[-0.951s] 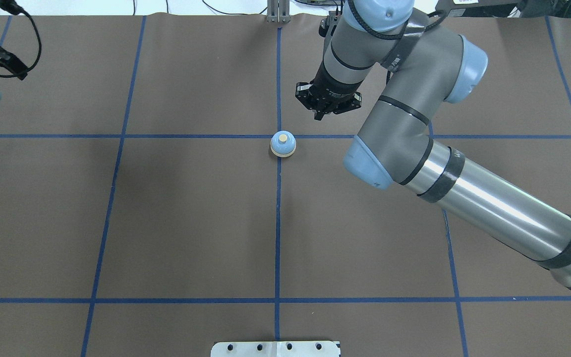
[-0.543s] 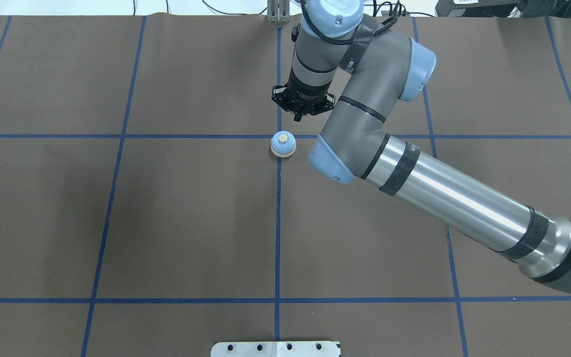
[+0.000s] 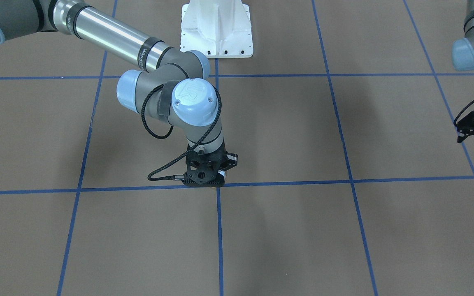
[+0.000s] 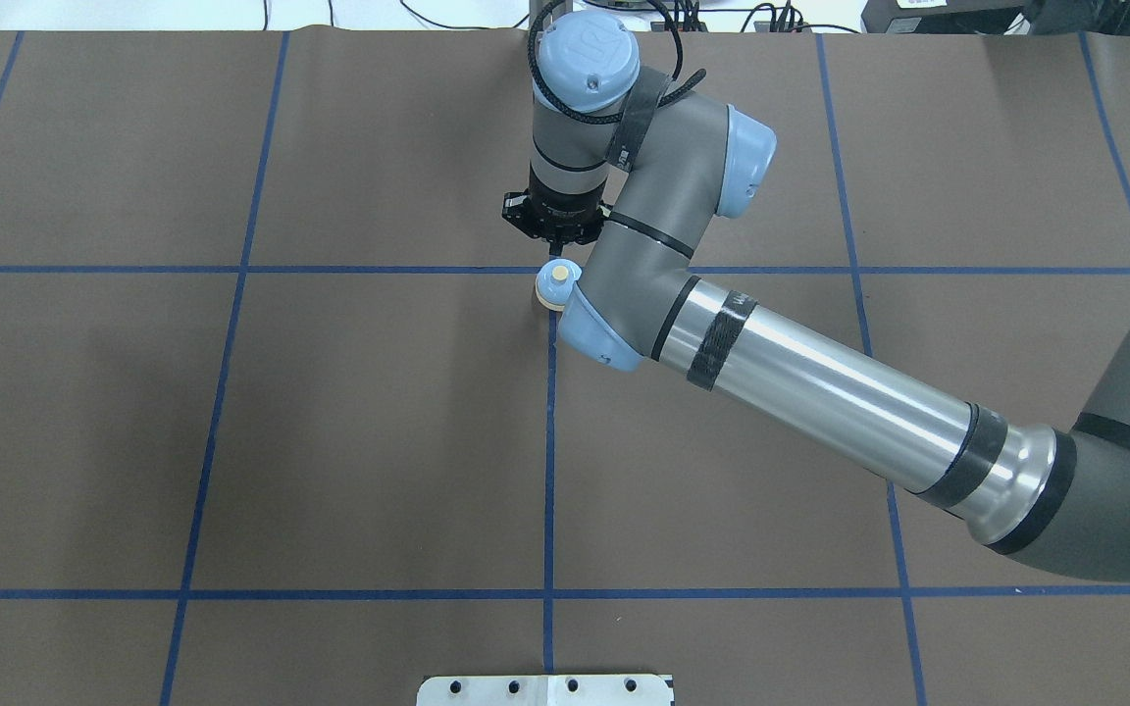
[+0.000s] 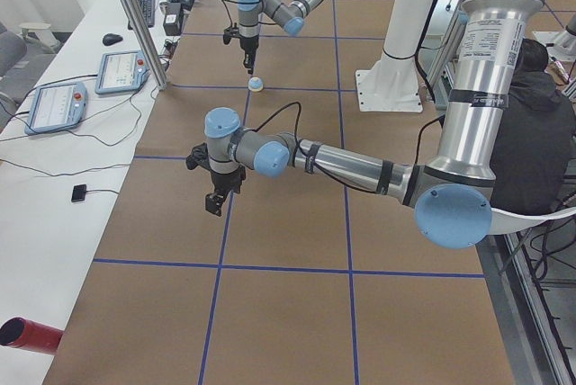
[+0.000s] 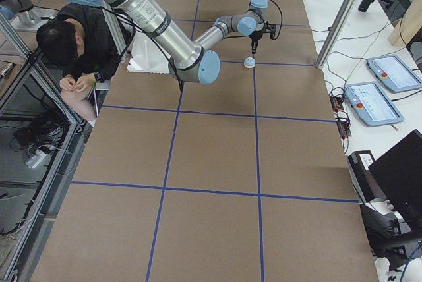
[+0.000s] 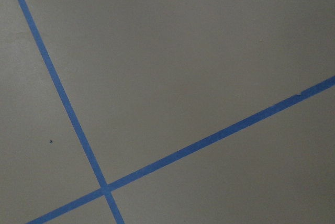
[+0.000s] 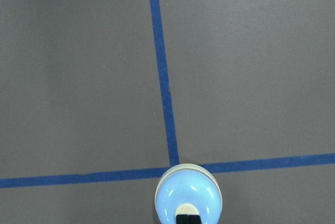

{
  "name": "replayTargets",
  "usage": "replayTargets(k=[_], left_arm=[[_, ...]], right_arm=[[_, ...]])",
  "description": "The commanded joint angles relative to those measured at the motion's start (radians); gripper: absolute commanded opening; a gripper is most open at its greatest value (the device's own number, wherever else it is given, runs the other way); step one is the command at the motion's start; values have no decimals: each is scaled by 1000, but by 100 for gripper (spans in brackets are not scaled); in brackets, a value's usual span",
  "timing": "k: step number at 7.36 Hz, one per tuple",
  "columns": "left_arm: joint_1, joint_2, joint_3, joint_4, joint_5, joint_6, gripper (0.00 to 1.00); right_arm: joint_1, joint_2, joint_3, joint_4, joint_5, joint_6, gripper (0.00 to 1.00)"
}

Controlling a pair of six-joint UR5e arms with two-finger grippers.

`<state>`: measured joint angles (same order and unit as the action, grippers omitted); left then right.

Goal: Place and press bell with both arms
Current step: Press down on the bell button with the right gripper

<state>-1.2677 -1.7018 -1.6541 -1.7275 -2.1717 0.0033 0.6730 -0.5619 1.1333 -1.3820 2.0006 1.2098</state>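
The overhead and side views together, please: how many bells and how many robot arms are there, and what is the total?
Bells: 1, the bell
Arms: 2, the right arm and the left arm
Total: 3

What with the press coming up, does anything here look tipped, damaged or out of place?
Nothing stands out. The bell sits upright where two blue tape lines cross, and the right gripper, shut, is poised over its top. The left gripper hangs well off to the side.

My right arm (image 3: 109, 35) is showing silver tubing, grey joints, light-blue caps; a black cable (image 3: 142, 114) is looping at its wrist's nine o'clock.
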Motion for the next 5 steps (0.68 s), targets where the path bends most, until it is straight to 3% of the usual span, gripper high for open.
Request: replayTargets(k=[1,5], left_arm=[[-4,1,-10,9,-5,0,100],[-1,1,-7,9,-5,-5,100]], right_arm=[[-15,2,-29,9,-5,2,0],[-18,-9,-44,11,-5,2,0]])
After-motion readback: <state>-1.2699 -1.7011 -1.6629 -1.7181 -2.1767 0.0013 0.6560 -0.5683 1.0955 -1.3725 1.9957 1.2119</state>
